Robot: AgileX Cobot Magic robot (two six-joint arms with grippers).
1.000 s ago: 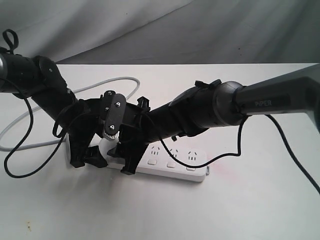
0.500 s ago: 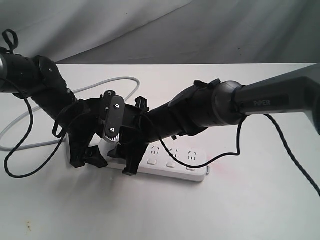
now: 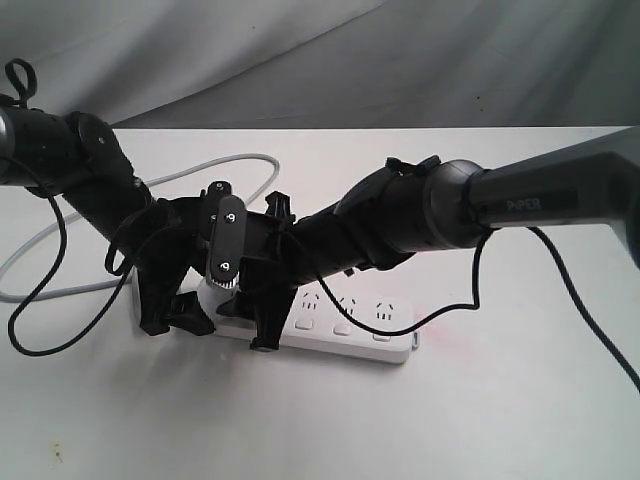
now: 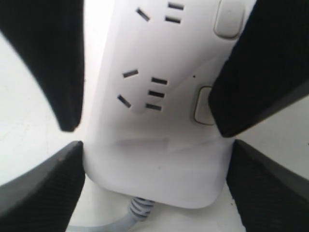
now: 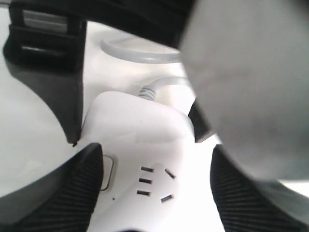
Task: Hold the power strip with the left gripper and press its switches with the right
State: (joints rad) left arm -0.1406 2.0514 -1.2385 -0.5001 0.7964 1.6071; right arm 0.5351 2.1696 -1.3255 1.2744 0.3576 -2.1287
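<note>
The white power strip [image 3: 345,325] lies flat on the white table, its grey cord [image 3: 60,235] looping away to the left. My left gripper [image 3: 185,312] straddles the cord end. In the left wrist view its fingers [image 4: 43,188] press both long sides of the power strip [image 4: 159,145]. Just beside it, my right gripper [image 3: 255,315] is down over the strip with its jaws spread. In the right wrist view one of its fingers [image 5: 63,193] overlaps a switch [image 5: 107,173]; that same switch [image 4: 203,104] is half covered in the left wrist view. More switches [image 3: 342,327] show further right.
A thin black cable [image 3: 30,340] hangs loose from the left arm onto the table. Another black cable [image 3: 590,320] trails from the right arm. A grey cloth backdrop [image 3: 400,60] rises behind the table's far edge.
The right gripper has edged slightly left and down onto the strip, and its wrist has rolled a little. The left gripper and the strip have stayed put.
</note>
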